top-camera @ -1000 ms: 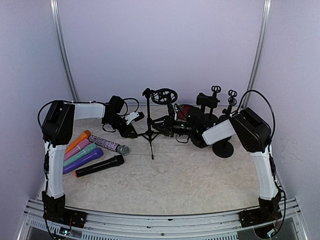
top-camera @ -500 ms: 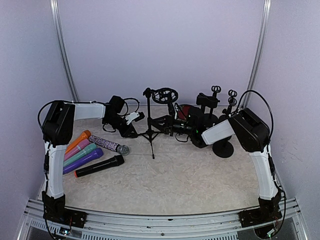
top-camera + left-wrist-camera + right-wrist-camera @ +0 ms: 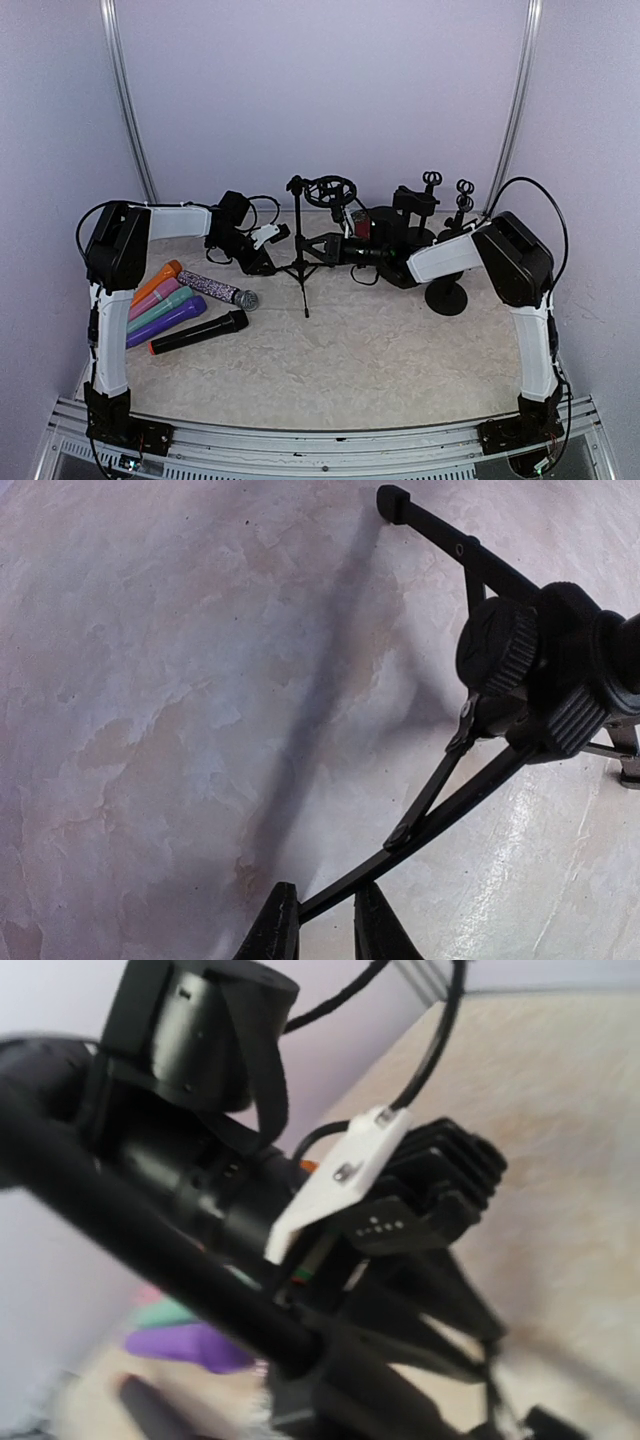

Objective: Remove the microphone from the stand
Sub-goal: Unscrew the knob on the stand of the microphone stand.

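A black tripod stand (image 3: 300, 262) stands mid-table with a ring mount (image 3: 330, 190) at its top. My left gripper (image 3: 268, 266) is shut on one of its legs. In the left wrist view the leg (image 3: 440, 815) runs between my fingertips (image 3: 322, 920), below the stand's hub (image 3: 540, 670). My right gripper (image 3: 335, 247) is at the stand's right side, below the ring. In the blurred right wrist view it (image 3: 320, 1380) looks shut on the stand's black pole (image 3: 150, 1230) that slants up to the left. The microphone is hard to pick out from above.
Several loose microphones lie at the left: orange (image 3: 155, 281), purple (image 3: 165, 320), glittery (image 3: 215, 289) and black (image 3: 200, 331). More black stands (image 3: 415, 200) crowd the back right, with a round base (image 3: 445, 298) and a red piece (image 3: 362, 222).
My right gripper has shifted slightly beside the stand, and its elbow has swung right. The ring mount has shifted slightly. The left gripper has kept its hold.
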`<state>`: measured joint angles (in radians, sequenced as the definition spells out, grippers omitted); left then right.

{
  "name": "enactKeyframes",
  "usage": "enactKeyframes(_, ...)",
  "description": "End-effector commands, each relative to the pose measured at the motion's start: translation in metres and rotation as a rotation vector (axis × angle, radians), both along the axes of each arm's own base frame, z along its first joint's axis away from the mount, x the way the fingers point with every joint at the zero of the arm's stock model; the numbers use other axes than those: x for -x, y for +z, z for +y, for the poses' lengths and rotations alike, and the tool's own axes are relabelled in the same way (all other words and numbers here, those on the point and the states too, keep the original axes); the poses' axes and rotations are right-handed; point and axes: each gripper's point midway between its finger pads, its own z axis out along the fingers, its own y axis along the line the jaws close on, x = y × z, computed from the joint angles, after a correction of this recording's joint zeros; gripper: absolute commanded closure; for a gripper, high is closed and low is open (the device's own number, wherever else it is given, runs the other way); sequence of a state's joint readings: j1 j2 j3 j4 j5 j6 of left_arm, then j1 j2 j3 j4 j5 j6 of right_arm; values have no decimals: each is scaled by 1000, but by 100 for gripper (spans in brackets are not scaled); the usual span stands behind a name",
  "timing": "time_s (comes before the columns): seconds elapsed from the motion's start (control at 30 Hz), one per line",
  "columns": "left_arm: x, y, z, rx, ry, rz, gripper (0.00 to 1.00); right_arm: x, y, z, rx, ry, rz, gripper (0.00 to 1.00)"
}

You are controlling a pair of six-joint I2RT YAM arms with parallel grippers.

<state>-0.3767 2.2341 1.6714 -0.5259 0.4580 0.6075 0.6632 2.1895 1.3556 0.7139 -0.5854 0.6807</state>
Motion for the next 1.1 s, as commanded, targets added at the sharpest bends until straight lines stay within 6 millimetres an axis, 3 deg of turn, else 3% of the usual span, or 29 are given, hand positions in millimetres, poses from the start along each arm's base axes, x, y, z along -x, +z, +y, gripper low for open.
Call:
enactKeyframes(0.0,-3,-17,0,-35,8,9,82,0,-52,-11,314,-59,-181,100)
enactKeyframes(0.1,-4,-18,0,-36,6,8,82,-2,-54,-11,390,-93,-276,100)
enactKeyframes(0.2,-3,-19,-1,-37,5,11,82,-4,-44,-12,417,-144,-367,100)
enactKeyframes(0.37,-4,-18,0,-40,7,9,83,-2,-11,-15,332,-207,-408,68)
enactKeyframes(0.47,-5,-17,-1,-38,7,6,84,5,0,-19,203,-176,-292,52)
enactKeyframes(0.57,-4,-17,-1,-41,4,6,84,20,1,-24,-6,-94,-72,46)
enactKeyframes(0.7,-3,-18,-2,-44,-2,5,84,26,12,-18,-175,8,84,44)
enactKeyframes(0.87,-3,-18,-2,-60,-9,-10,84,2,21,-19,-311,31,280,49)
enactKeyframes(1.07,-3,-16,-3,-65,-12,-22,85,-14,13,-15,-331,35,388,56)
